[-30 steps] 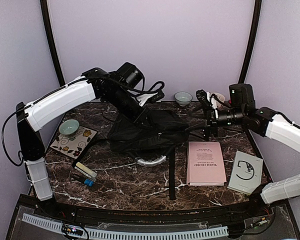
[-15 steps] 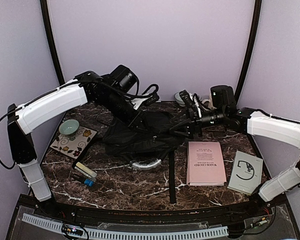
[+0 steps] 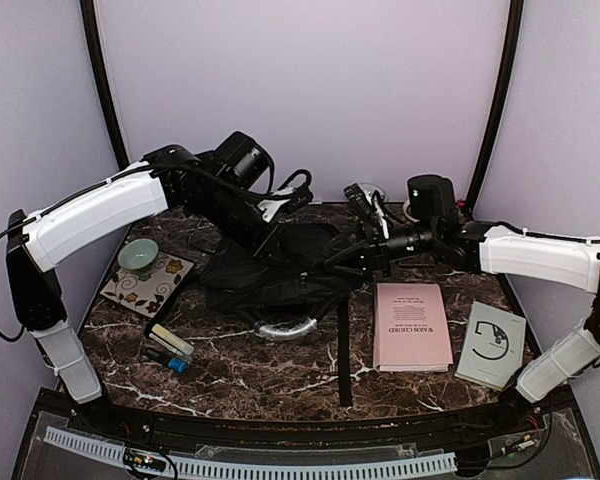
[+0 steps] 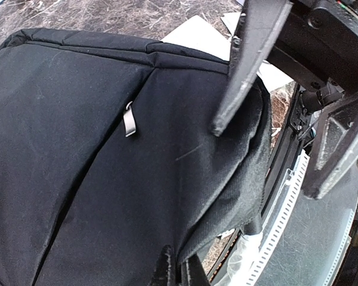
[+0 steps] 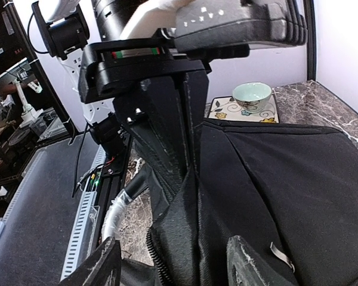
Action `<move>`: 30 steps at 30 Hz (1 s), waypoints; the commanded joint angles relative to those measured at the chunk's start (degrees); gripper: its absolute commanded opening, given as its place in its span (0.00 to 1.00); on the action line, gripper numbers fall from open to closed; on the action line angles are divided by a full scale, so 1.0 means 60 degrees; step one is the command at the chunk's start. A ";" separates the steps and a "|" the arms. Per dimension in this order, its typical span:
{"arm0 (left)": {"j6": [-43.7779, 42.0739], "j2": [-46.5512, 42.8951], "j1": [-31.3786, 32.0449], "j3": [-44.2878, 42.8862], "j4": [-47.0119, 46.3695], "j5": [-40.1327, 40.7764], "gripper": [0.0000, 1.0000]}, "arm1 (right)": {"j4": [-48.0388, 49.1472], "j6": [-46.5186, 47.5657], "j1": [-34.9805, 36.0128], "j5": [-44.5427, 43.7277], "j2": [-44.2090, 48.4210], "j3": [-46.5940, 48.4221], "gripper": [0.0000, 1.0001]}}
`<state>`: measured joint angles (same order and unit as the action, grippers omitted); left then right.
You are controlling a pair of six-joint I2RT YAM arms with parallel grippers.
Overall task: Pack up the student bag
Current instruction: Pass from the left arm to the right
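Note:
The student bag (image 3: pixel 280 272) is a large black backpack lying mid-table, its silvery loop handle (image 3: pixel 285 327) toward me. My left gripper (image 3: pixel 283 238) is shut on a fold of the bag's upper fabric and holds it raised; the left wrist view shows its fingertips (image 4: pixel 180 271) pinching the cloth (image 4: pixel 107 149). My right gripper (image 3: pixel 346 262) is open at the bag's right edge. In the right wrist view its fingers (image 5: pixel 101 265) straddle a raised zippered edge of the bag (image 5: pixel 191 226) without closing on it.
A pink book (image 3: pixel 412 325) and a grey booklet (image 3: pixel 491 345) lie right of the bag. A long black strap (image 3: pixel 342 350) runs toward the near edge. A teal bowl (image 3: pixel 138 254) sits on a floral tile (image 3: pixel 145 288) at left, with small stationery items (image 3: pixel 168 348) in front.
My right arm has swung left from the table's right side until its open jaws reach the bag's edge. My left gripper has pulled the pinched fabric slightly left.

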<state>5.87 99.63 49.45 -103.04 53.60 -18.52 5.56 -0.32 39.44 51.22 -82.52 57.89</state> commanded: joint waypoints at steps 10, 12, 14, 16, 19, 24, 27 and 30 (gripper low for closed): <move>0.0265 -0.0769 0.0192 0.0016 -0.0584 0.0146 0.00 | 0.0778 -0.0209 0.0092 -0.0829 -0.1164 0.0374 0.58; 0.0254 -0.0769 0.0208 0.0007 -0.0584 0.0217 0.00 | 0.0778 -0.0164 0.0092 -0.0655 -0.1162 0.0337 0.50; 0.0251 -0.0760 0.0210 0.0017 -0.0583 0.0296 0.00 | 0.0783 -0.0143 0.0092 -0.0489 -0.1170 0.0253 0.40; 0.0236 -0.0755 0.0210 0.0033 -0.0595 0.0388 0.00 | 0.0736 -0.0119 0.0092 -0.0359 -0.1166 0.0227 0.23; 0.0248 -0.0716 0.0225 0.0035 -0.0687 0.0615 0.00 | 0.0488 -0.0015 0.0092 -0.0269 -0.1050 0.0218 0.07; 0.0528 -0.0445 0.0251 -0.0361 -0.0745 0.1895 0.00 | -0.0025 -0.0307 0.0104 -0.0900 -0.0522 0.0187 0.00; 0.0969 -0.0145 0.0303 -0.1172 -0.0321 0.3094 0.09 | -0.0182 -0.1040 0.0186 -0.1554 -0.0211 0.0198 0.00; 0.1567 -0.0107 0.0363 -0.1987 0.0240 0.4149 0.38 | 0.0135 -0.1588 0.0531 -0.2110 -0.0035 0.0257 0.00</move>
<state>9.63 100.44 51.96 -107.68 54.52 -5.54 6.90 -3.84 40.21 43.92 -85.21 59.13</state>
